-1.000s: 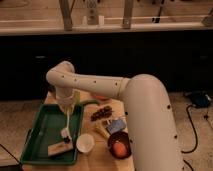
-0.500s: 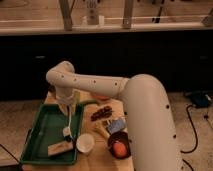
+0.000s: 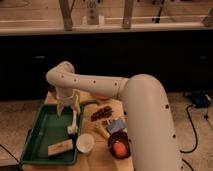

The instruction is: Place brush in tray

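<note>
Little had changed: the gripper [image 3: 68, 109] stayed above the green tray [image 3: 41, 131], with the white brush [image 3: 74, 120] resting just beneath it. The brush had already been released.

white brush [image 3: 74, 120] stands upright below the claw [image 3: 67, 108], at right rim of green tray [image 3: 36, 144].

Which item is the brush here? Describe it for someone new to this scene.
Find the big green tray on the left. Above it hangs the gripper, and the brush is the slim white stick just beneath it, unlike the squat tan block lying nearby.
</note>
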Available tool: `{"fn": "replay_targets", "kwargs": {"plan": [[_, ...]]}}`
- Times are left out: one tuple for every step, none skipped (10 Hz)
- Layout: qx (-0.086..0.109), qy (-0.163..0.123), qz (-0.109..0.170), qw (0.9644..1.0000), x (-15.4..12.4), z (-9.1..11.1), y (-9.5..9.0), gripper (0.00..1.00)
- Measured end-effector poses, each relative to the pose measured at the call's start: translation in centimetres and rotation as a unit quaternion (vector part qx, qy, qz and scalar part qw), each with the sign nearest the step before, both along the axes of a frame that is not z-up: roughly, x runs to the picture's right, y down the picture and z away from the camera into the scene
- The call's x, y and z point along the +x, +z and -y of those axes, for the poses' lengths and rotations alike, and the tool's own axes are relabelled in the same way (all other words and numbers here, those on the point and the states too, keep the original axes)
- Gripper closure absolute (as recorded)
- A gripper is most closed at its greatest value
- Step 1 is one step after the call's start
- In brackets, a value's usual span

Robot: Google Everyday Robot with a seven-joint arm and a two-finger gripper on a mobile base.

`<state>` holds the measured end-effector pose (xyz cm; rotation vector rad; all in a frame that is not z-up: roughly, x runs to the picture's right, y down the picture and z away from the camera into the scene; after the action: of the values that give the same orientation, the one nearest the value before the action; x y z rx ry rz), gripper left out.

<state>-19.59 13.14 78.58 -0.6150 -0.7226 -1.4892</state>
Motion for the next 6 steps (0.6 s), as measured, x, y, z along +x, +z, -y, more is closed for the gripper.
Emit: {"fn": "replay_targets", "kwargs": {"plan": [[0.000,0.002,-0.002,1.0000,0.02,0.05,0.04,0.39],[0.000,0.004,-0.004,1.0000,0.18,0.17,0.11,0.30],[0.000,0.004,-0.005,1.0000,0.31,0.24,0.14,0.24],[0.000,0.005,-0.007,1.0000,0.47,0.34,0.18,0.20],[0.000,0.005,-0.008,1.0000,0.55,0.25,0.20,0.21],[0.000,0.006,-0.009,0.9999,0.53,0.24,0.20,0.20]]}}
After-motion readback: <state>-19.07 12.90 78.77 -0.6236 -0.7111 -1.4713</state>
